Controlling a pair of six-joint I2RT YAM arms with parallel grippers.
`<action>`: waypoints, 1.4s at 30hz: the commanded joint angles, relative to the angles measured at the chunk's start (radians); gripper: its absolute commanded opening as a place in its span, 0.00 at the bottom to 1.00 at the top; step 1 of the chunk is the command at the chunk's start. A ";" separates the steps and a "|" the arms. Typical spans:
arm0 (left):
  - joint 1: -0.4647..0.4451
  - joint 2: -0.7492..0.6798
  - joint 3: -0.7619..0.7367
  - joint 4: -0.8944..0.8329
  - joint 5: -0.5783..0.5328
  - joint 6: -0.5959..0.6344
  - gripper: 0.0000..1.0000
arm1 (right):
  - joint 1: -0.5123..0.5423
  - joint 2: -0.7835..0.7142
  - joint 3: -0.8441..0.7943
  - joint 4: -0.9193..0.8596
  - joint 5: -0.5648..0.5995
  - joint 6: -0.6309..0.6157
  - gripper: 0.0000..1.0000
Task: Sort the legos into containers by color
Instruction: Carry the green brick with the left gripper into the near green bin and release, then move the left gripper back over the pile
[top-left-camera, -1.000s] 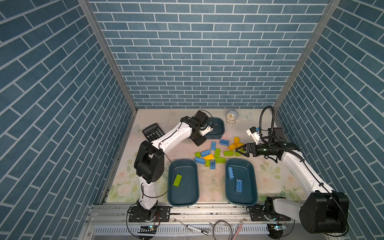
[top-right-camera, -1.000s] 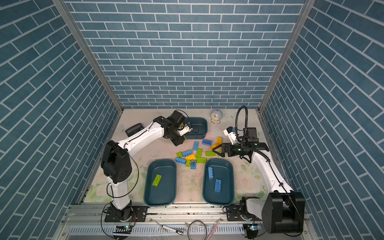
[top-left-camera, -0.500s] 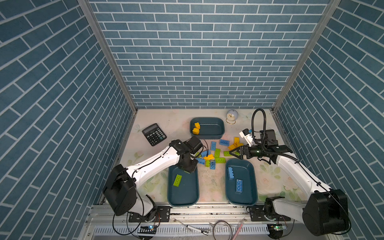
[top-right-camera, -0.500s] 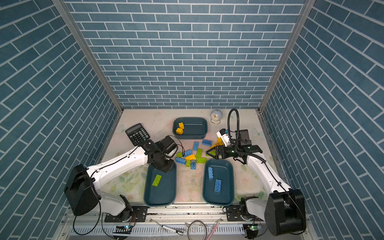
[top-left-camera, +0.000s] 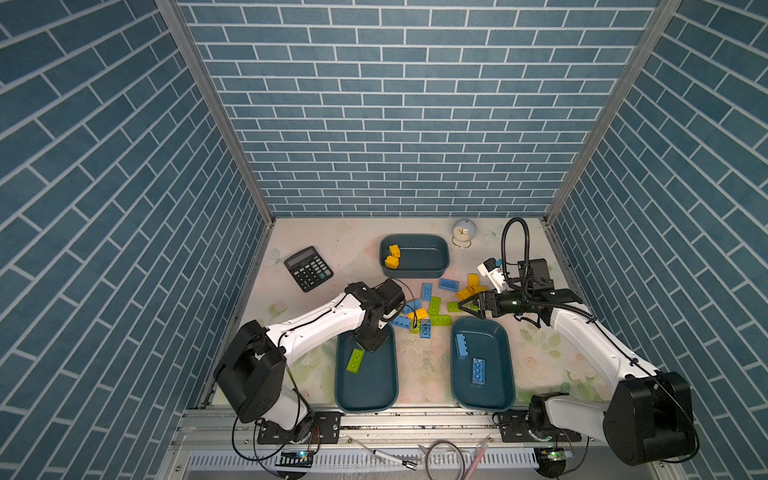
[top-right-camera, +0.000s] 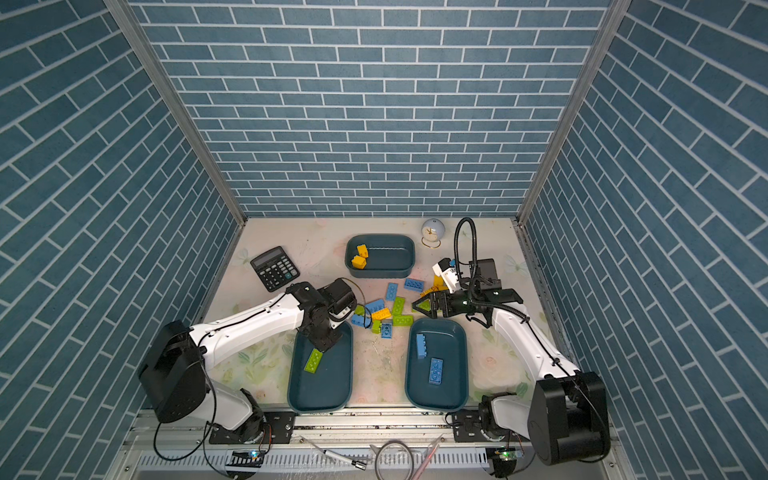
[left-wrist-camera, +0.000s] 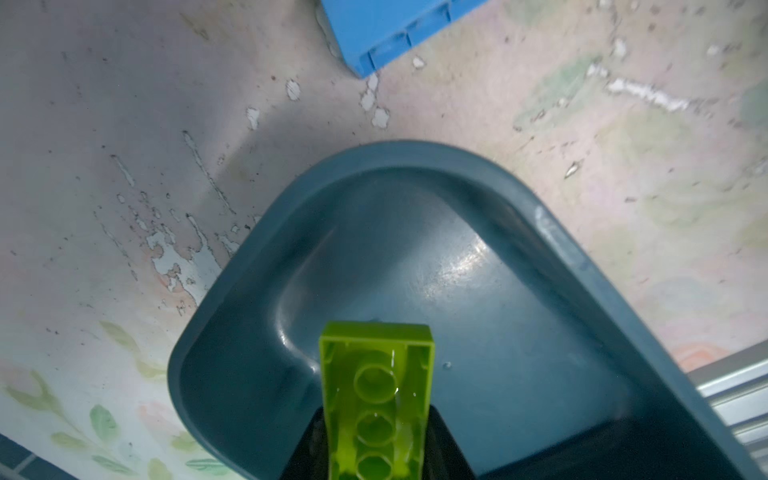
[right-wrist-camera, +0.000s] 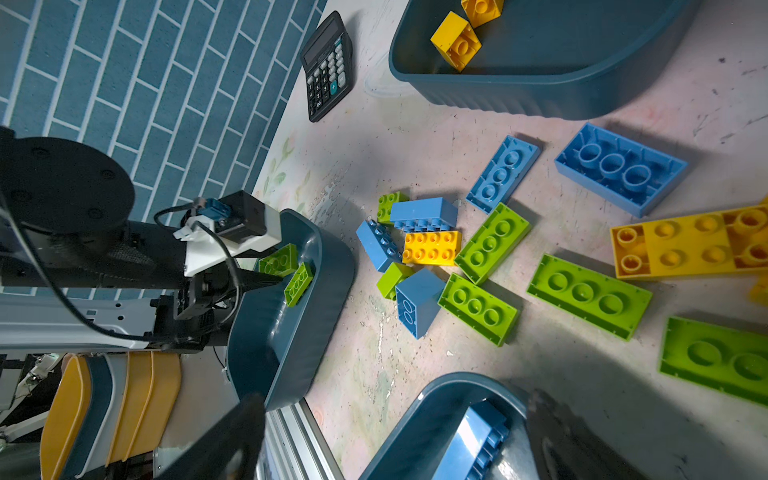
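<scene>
My left gripper (top-left-camera: 371, 345) is shut on a lime green lego (left-wrist-camera: 376, 395) and hangs over the far end of the near-left container (top-left-camera: 341, 386). Another green lego (top-left-camera: 355, 360) lies inside that container. The near-right container (top-left-camera: 508, 374) holds two blue legos (top-left-camera: 478, 371). Two yellow legos (top-left-camera: 392, 255) sit in the far container (top-left-camera: 440, 249). Loose green, blue and yellow legos (top-left-camera: 432, 309) are scattered between the three containers. My right gripper (top-left-camera: 466, 307) stands open just above the right side of this pile, its fingers (right-wrist-camera: 232, 436) wide apart with nothing between them.
A black calculator (top-left-camera: 308, 268) lies at the far left of the table. A small white round clock (top-left-camera: 462, 233) stands at the back right. A metal rail (top-left-camera: 415, 419) runs along the front edge. Brick-pattern walls close in three sides.
My left arm has swung from the far container to the near-left one, and now holds a green lego there. My right gripper has drifted slightly left and nearer, still open.
</scene>
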 joint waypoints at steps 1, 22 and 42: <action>0.051 0.001 0.018 -0.016 0.007 0.141 0.32 | 0.005 -0.005 0.017 -0.023 0.007 -0.037 0.97; 0.096 0.003 0.115 -0.088 0.039 0.279 0.61 | 0.004 0.030 0.067 -0.052 -0.005 -0.050 0.98; 0.096 0.364 0.409 0.163 0.075 0.089 0.67 | 0.004 0.017 0.043 -0.007 0.027 -0.025 0.98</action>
